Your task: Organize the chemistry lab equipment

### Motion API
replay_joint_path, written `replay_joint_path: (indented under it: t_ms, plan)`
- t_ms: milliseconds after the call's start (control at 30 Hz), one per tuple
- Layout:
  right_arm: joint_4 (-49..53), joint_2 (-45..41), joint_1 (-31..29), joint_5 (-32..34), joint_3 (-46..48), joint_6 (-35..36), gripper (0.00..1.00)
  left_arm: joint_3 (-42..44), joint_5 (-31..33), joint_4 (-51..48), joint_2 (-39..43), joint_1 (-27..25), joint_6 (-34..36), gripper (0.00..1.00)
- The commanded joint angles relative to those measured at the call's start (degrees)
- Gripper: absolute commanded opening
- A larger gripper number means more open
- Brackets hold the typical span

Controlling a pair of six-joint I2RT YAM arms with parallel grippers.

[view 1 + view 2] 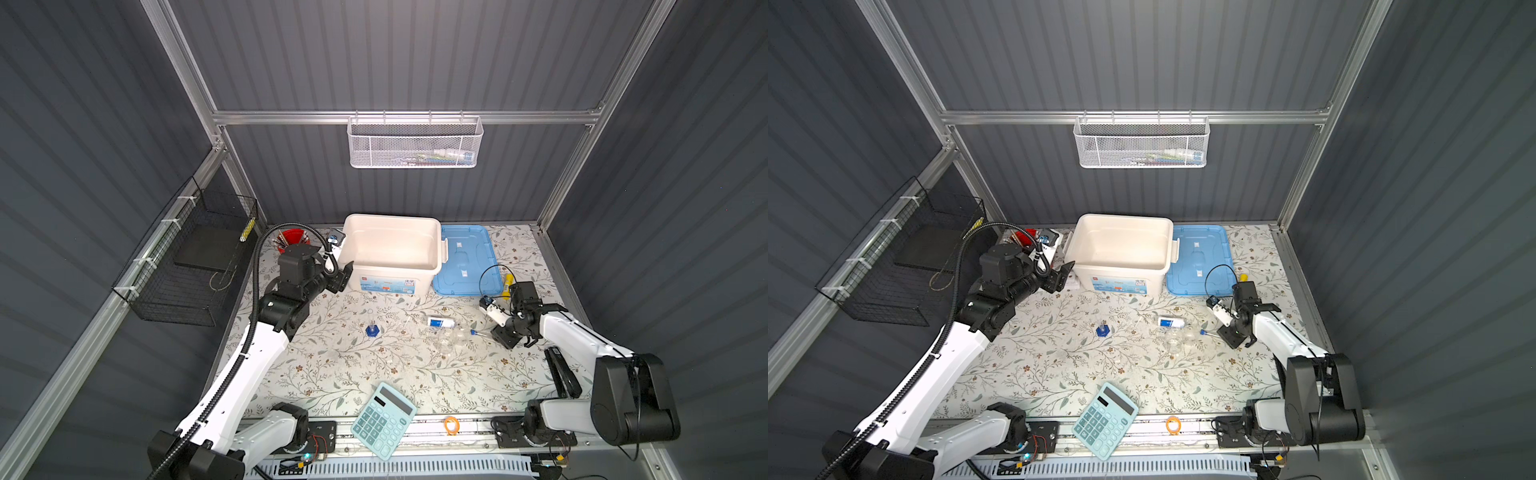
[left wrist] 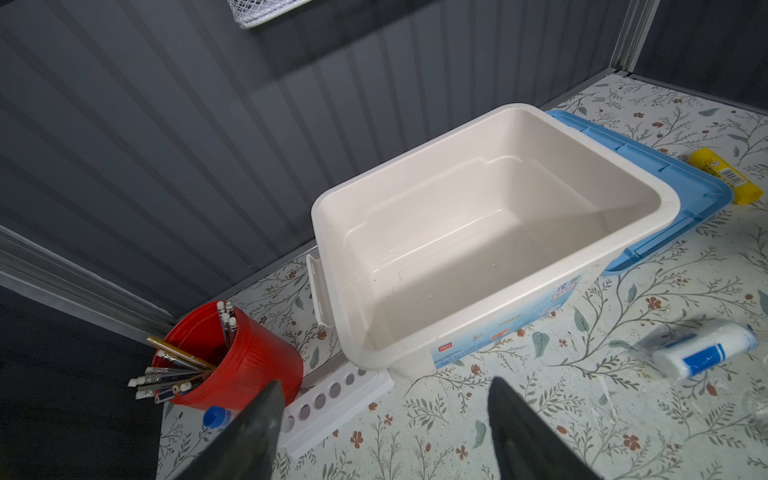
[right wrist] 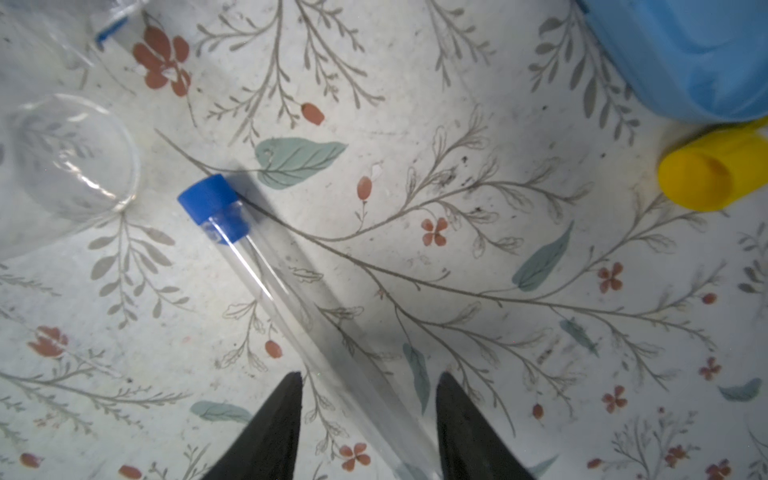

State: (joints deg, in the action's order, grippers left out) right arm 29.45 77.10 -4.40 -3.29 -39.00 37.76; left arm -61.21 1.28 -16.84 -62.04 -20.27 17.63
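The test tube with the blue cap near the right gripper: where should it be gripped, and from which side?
I would grip the clear shaft of the test tube from above, jaws across it: it lies flat, and its blue cap sits near a beaker.

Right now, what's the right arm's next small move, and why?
Probably lower the right gripper and close on the blue-capped test tube: it lies flat on the table, running between the open jaws, not yet gripped. The white bin stands empty, ready to receive it.
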Motion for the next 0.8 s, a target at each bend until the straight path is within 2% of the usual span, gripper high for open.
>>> replay_joint_path:
  t_ms: [0,300,767]
  plan:
    - [0.16,1.25,0.1,-0.84,0.51,0.47,0.53,0.4,-0.33,0.76,0.54,-0.29,0.98,0.78]
    - [0.07,2.62,0.01,0.21,0.99,0.39,0.5,0.67,-0.4,1.17,0.25,-0.29,0.9,0.78]
    - [-0.63,6.47,-0.08,0.4,0.44,-0.13,0.37,0.82,-0.58,1.46,-0.4,-0.29,0.8,0.78]
